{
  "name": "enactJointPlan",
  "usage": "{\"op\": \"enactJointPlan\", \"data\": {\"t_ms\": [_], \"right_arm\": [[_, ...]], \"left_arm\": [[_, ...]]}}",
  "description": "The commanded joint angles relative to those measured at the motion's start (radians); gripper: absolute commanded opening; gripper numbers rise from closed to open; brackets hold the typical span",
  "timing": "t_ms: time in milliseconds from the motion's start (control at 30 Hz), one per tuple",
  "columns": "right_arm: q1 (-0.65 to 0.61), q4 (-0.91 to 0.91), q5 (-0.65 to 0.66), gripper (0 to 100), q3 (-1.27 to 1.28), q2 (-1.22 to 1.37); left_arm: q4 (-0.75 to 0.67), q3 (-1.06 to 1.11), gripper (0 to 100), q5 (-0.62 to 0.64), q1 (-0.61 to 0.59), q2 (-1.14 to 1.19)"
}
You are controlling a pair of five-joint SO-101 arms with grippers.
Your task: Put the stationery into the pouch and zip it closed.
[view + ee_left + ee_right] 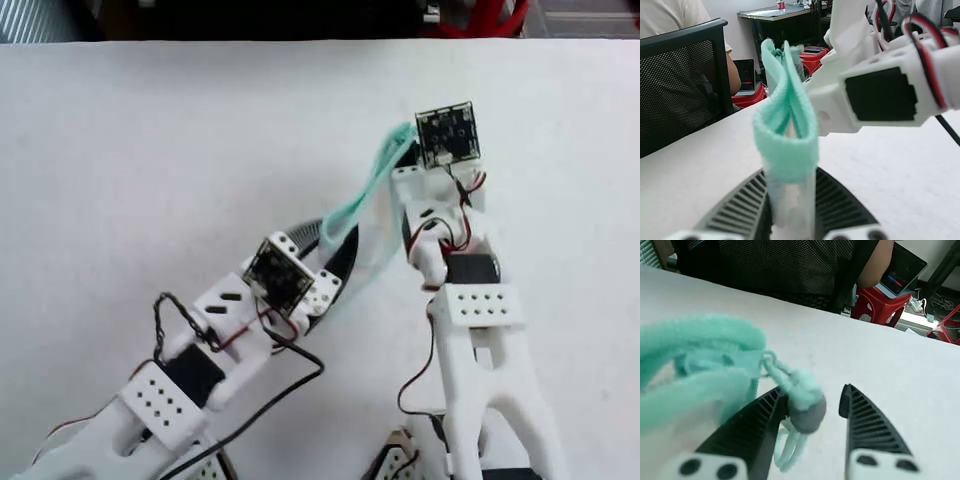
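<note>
Left gripper [790,197] pinches the translucent pouch [786,135] with ribbed mint fabric rim.

Pouch [787,135]: clear, translucent body with a mint-green woven band along the opening.
Zip pull [807,412]: grey bead on a mint-green cord [787,445].
Left gripper [790,175]: white shell, black fingers [735,210] with a ribbed pattern.
Right gripper [815,390]: likewise a white shell and black ribbed fingers.
Circuit boards [447,133] on the wrists: black, speckled with small pale dots.
Cables [455,225] on both arms: red, black and white.
Table [150,150]: plain white, no pattern.
Chair [675,85] at the far side: black frame, black mesh back.
Crates [812,56] beyond the table: red.
</note>
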Motion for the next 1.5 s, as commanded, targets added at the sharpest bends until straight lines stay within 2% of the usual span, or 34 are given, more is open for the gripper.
{"op": "enactJointPlan", "data": {"t_ms": [0,333,600,667,800,1000,1267,1467], "right_arm": [[-0.031,0.002,0.009,14.9,-0.011,-0.048],[-0.025,0.001,0.009,14.9,0.048,-0.041],[-0.022,-0.094,0.011,14.4,0.129,-0.041],[-0.005,-0.097,0.011,12.2,0.126,-0.041],[0.015,-0.153,0.006,1.2,0.126,-0.041],[0.056,-0.157,-0.002,1.9,0.089,-0.088],[0.085,0.189,-0.032,1.9,-0.157,-0.369],[-0.03,0.46,0.012,1.9,-0.373,-0.394]], "left_arm": [[0.044,0.005,3,-0.015,0.008,0.031],[0.043,0.005,3,-0.015,0.008,0.031],[0.044,0.005,3,-0.015,0.008,0.031],[0.044,0.005,3,-0.015,0.008,0.031],[0.043,0.005,3,-0.015,0.008,0.031],[0.041,0.005,3,-0.015,0.008,0.033],[0.041,0.003,3,-0.015,0.002,0.033],[0.041,0.0,3,-0.012,0.002,0.035]]}}
